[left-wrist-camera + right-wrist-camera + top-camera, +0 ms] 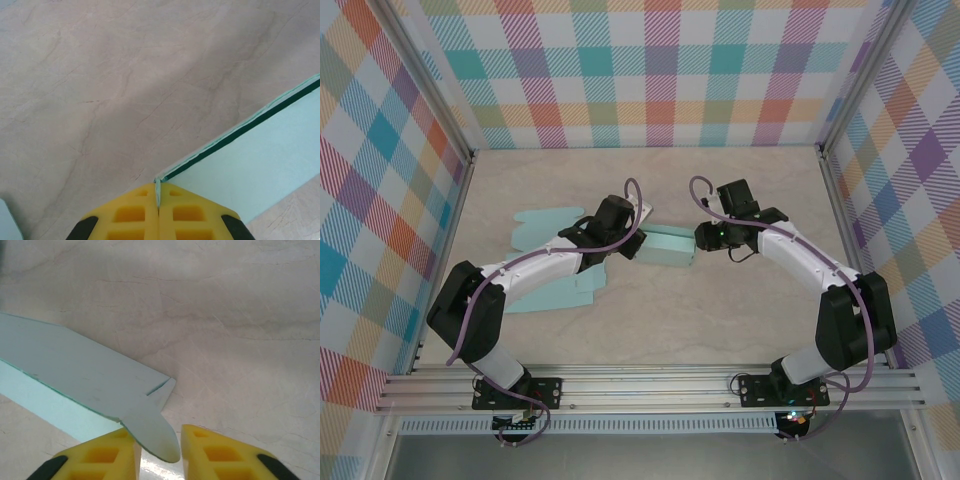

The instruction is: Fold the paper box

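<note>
Left gripper [158,199] pinches the paper box [667,247] wall mid-table [720,330] to anchor it, while right gripper [160,442], fingers spread, straddles the rounded flap [150,430] at its 3 o'clock end (lined up to tuck, I'd say).

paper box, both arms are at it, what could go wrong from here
1. The left jaws are shut on only the thin corner edge of the paper box. A hard pull could tear the paper or let it slip free.
2. The right jaws stand apart around the rounded tab, which lies flat across the gap. Closing on it there would probably crumple it edgewise rather than pinch it.
</note>
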